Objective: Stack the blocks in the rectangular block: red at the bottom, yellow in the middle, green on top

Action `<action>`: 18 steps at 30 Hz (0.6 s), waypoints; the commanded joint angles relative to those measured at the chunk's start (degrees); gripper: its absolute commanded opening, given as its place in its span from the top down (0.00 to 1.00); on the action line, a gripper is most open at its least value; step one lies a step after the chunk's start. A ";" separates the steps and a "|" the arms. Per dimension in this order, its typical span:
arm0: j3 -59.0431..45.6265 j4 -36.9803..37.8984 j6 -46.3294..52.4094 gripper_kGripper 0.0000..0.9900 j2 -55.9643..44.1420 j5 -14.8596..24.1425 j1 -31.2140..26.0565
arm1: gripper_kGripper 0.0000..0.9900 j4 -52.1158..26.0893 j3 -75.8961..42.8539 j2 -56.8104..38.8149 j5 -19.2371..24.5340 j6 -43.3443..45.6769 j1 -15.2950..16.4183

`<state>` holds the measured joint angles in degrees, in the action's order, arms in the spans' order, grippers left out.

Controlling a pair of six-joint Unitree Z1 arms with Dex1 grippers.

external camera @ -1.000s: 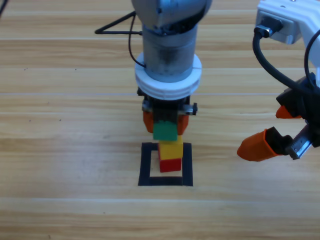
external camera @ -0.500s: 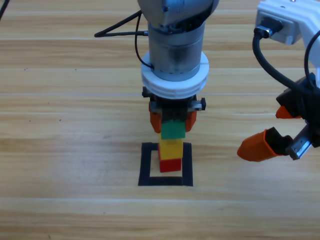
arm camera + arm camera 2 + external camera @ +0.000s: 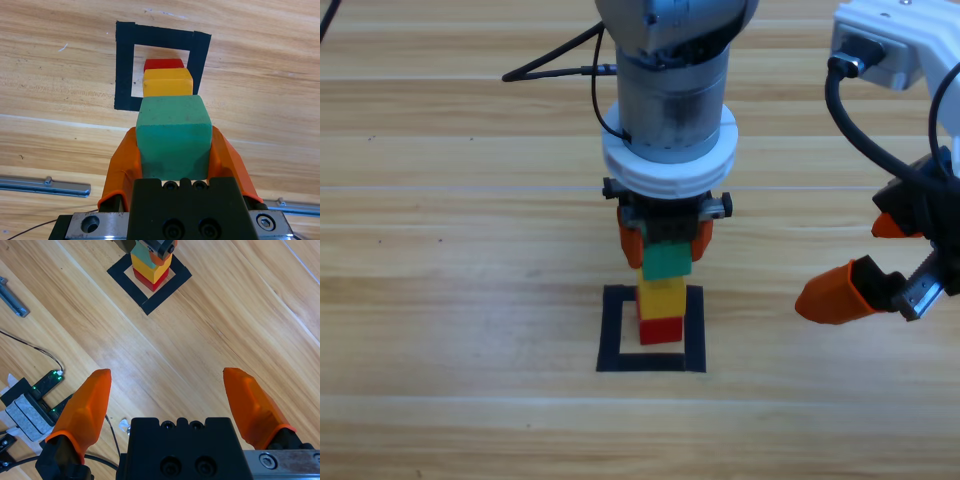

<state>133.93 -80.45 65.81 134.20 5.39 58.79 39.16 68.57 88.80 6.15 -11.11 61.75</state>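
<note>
Left gripper (image 3: 666,238) now sits further right than a second ago and centred over the stack, jaws clamped on green (image 3: 173,136). Green looks seated on yellow (image 3: 662,297) over red (image 3: 661,329) inside the rectangular block (image 3: 612,328); probably just release left. Right gripper (image 3: 169,401) parked well off to the side, jaws spread, empty.
</note>
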 commanded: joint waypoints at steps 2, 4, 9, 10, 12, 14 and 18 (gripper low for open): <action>-0.95 -0.59 0.37 1.00 4.58 0.59 -0.17 | 0.00 -0.84 -1.87 -2.05 -0.97 0.39 -1.45; -0.86 -0.59 0.37 1.00 5.02 0.68 -0.08 | 0.00 -0.84 -1.87 -2.05 -0.97 0.39 -1.45; -0.77 -0.59 0.11 1.00 5.55 0.68 -0.17 | 0.00 -0.84 -1.87 -2.05 -0.97 0.39 -1.45; -0.69 -0.59 0.11 1.00 5.46 0.68 -0.17 | 0.00 -0.84 -1.95 -2.05 -0.97 0.39 -1.45; -0.69 -0.59 0.02 1.00 5.55 0.68 -0.17 | 0.00 -0.92 -1.87 -2.05 -0.97 0.39 -1.45; -0.60 -0.59 0.02 1.00 5.55 0.68 -0.25 | 0.00 -0.92 -1.95 -2.05 -0.97 0.39 -1.45; -0.60 -0.59 -0.15 1.00 5.55 0.77 -0.52 | 0.00 -0.92 -1.95 -2.05 -0.97 0.39 -1.45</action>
<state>133.93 -80.47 65.81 136.89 5.39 58.79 39.16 68.52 88.80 6.11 -11.11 61.75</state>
